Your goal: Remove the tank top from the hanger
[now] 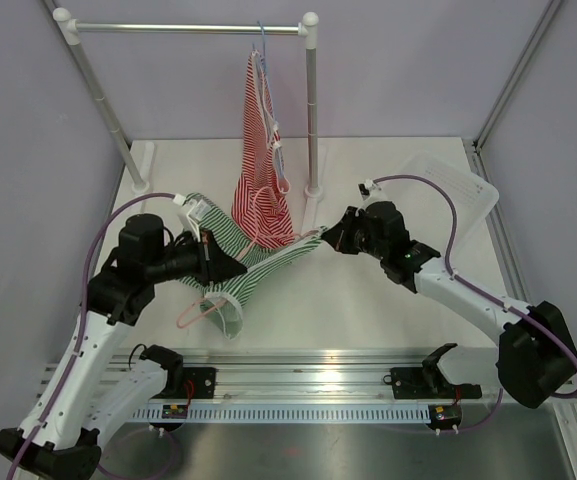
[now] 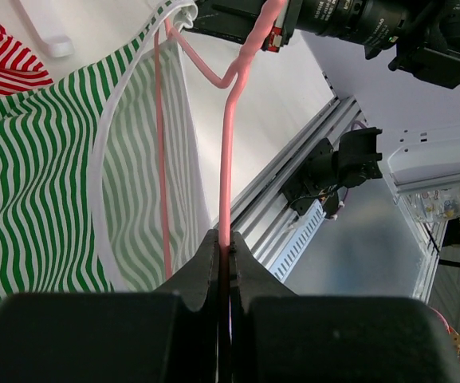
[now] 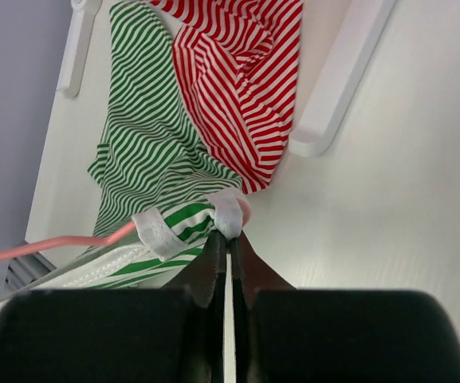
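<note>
white desk (image 1: 388,310): carried the garment rail. silver tube garment rail (image 1: 188,28): stood at the far side. green-and-white striped tank top (image 1: 253,280): held up off the desk, stretched between both arms, on its hanger. red-and-white striped top (image 1: 260,190): hung from the rail, its hem resting against the green one. thin pink plastic hanger (image 2: 226,159): clamped in the closed left end effector (image 2: 223,239). right end effector (image 3: 228,239): closed, pinching the tank top's white strap.
</note>
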### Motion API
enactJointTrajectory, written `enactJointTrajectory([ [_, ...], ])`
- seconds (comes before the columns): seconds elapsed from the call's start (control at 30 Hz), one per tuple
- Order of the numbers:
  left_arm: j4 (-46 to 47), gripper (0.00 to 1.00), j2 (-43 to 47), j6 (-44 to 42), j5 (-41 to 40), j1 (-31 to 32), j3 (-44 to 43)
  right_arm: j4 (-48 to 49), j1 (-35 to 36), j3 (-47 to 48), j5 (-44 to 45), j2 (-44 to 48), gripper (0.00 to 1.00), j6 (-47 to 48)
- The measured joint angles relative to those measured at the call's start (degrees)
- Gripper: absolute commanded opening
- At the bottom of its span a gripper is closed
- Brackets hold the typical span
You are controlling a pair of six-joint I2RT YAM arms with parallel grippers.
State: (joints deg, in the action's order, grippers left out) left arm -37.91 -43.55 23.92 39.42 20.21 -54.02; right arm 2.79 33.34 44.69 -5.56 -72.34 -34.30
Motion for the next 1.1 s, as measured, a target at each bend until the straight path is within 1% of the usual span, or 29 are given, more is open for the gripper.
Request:
enactJointTrajectory([
  [0.1, 0.0, 0.0, 0.98, -0.55, 0.42, 0.0, -0.09, -2.91, -0.37, 1.73, 2.84, 0.04, 0.0, -0.55],
  [0.23, 0.17, 0.0, 2.75, -1.16, 1.57, 0.0, -0.72, -5.31, -1.92, 3.72, 2.58, -0.85, 0.0, -1.97],
  [0.47, 0.9, 0.0, 4.46, -1.2, 3.98, 0.0, -3.39, -5.77, -2.97, 5.97, -4.02, -1.68, 0.0, -1.95],
  [0.6, 6.1, 0.0, 3.98, 1.38, 5.64, 0.0, -4.37, -5.95, -3.69, 5.99, -7.63, 0.48, 0.0, -1.11],
  [0.7, 12.87, 0.0, 3.8, 5.01, 5.7, 0.0, -4.5, -6.56, -4.04, 6.29, -8.83, 3.61, 0.0, -0.2],
  [0.77, 19.3, 0.0, 3.91, 8.22, 4.92, 0.0, -4.09, -6.49, -4.33, 6.29, -11.13, 6.08, 0.0, 0.26],
  [0.87, 32.92, 0.0, 4.68, 12.79, 1.99, 0.17, -1.27, -5.7, -4.55, 6.32, -17.33, 9.33, 0.0, 0.87],
  [0.93, 41.22, 0.0, 4.7, 14.99, 0.09, 0.52, 0.35, -4.31, -4.55, 6.45, -23.41, 11.41, 0.0, 1.05],
  [0.97, 45.16, 0.01, 3.96, 15.78, -0.79, 0.81, 0.76, -3.98, -4.55, 6.67, -26.14, 12.37, 0.0, 1.05],
  [1.0, 49.2, 0.06, 2.8, 16.55, -1.09, 0.98, 0.83, -3.89, -4.55, 7.02, -28.37, 13.27, 0.0, 1.07],
  [1.1, 61.22, 0.08, -2.29, 18.16, -1.01, 2.43, 0.63, -3.89, -4.52, 9.09, -34.6, 15.91, 0.0, 1.25],
])
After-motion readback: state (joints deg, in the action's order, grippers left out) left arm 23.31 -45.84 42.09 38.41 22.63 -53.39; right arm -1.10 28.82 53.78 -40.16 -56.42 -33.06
